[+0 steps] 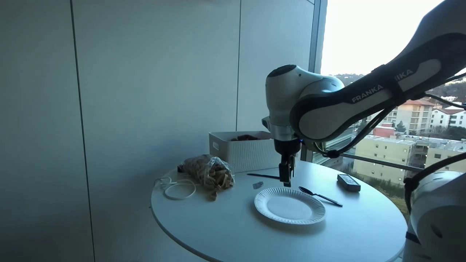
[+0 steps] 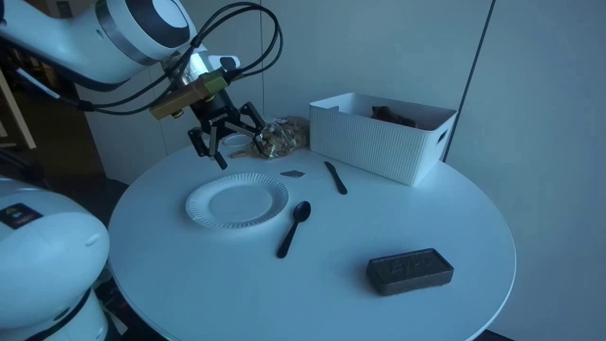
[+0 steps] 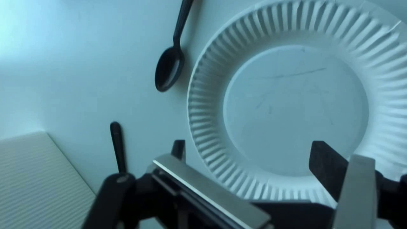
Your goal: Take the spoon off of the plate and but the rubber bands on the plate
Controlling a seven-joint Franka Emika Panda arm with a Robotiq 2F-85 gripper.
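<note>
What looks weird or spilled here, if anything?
A tan bit lies on the table beside the bag of rubber bands, as if it spilled out. A little gray scrap near the plate looks odd too, like litter.

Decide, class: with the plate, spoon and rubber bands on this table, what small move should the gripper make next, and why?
Probably shift the open gripper toward the bagged rubber bands. The spoon lies on the table beside the plate, so that half of the task looks done; the gripper holds nothing, and the rubber bands sit by the white box, not yet on the plate.
</note>
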